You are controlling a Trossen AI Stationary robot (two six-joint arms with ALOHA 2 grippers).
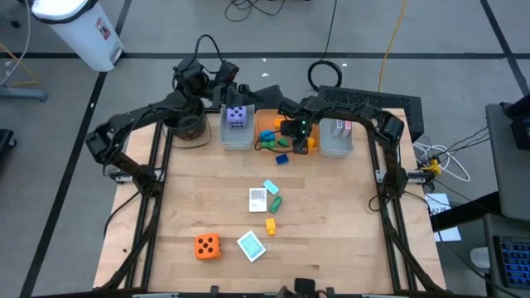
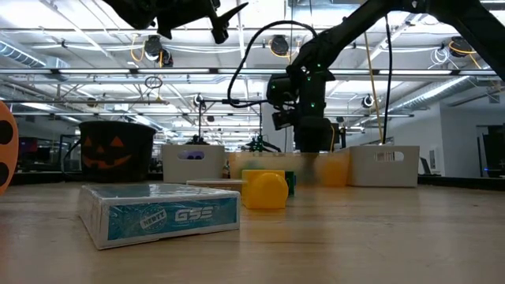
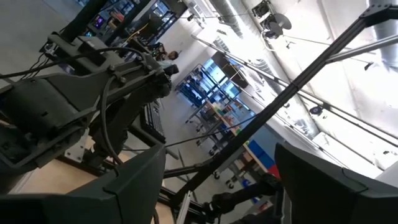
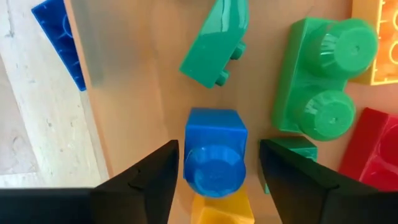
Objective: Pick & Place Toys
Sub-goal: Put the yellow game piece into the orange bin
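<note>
Tabletop card box (image 2: 162,214) reads "GSE"; right end effector (image 4: 214,171) spread around blue brick (image 4: 214,155).

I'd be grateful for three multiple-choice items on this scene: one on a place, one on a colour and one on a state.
1. Where is the purple die?
A. in the grey bin
B. on the bare table
C. in the black pot
2. What colour is the brick between the right hand's fingers?
A. pink
B. white
C. blue
3. How are the left hand's fingers?
A. shut on a card
B. spread apart, holding nothing
C. shut on a die

1 A: the purple die sits inside the grey bin.
2 C: the right hand straddles a blue brick.
3 B: the left hand shows a wide gap.
</note>
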